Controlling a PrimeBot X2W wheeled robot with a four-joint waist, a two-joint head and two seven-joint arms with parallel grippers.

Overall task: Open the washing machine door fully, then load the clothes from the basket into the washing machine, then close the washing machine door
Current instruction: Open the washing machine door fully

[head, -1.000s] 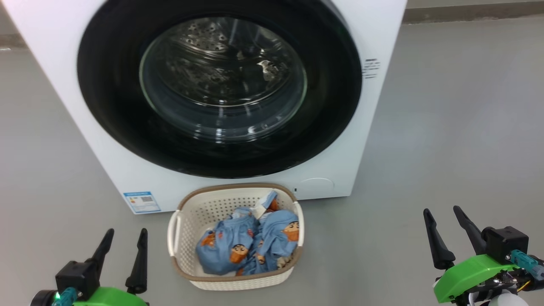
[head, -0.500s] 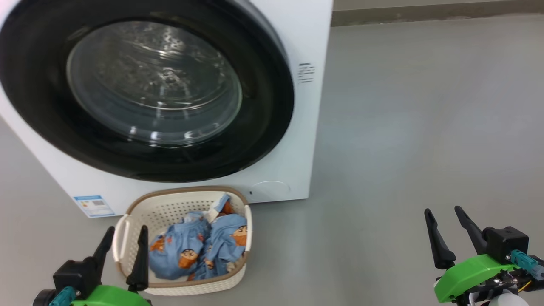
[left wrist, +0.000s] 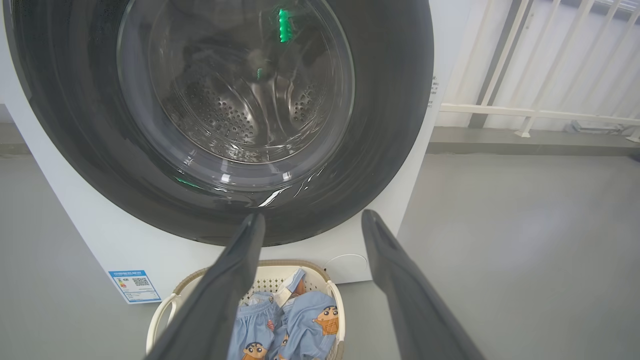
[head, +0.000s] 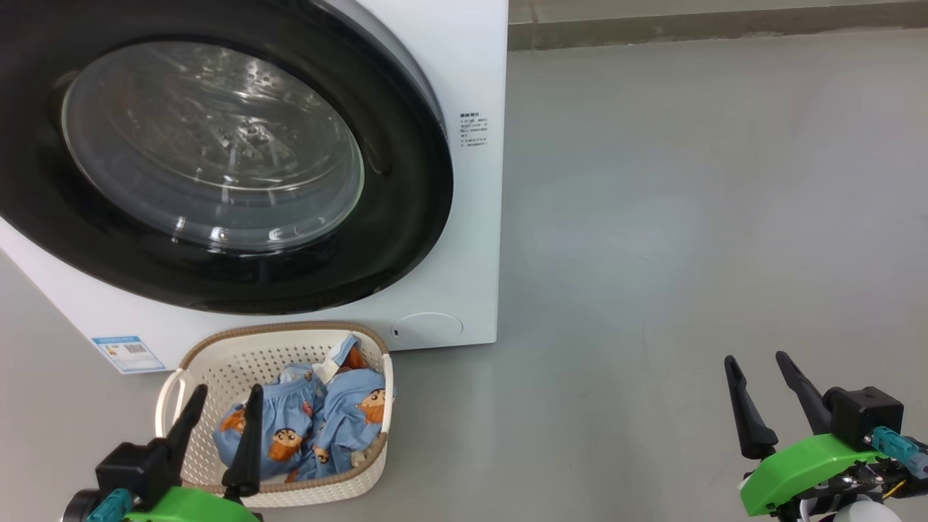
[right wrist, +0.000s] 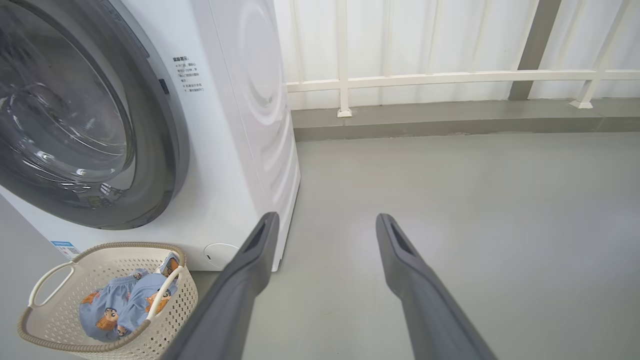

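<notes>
Door (head: 406,217) closed, glass facing the robot; basket (head: 283,328) before washer (head: 471,254), handles left and right. Left gripper (head: 228,389) and right gripper (head: 755,357) spread wide, empty.

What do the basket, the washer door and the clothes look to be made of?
Basket: likely moulded plastic, matt cream, with regular punched holes; the brown rim looks woven. Washing machine door: glossy black ring, probably plastic, around clear glass showing reflections. Clothes: soft printed fabric, matt and crumpled.

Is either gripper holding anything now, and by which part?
Nothing is held. The left gripper and the right gripper are both open and empty; the clothes lie in the basket.
</notes>
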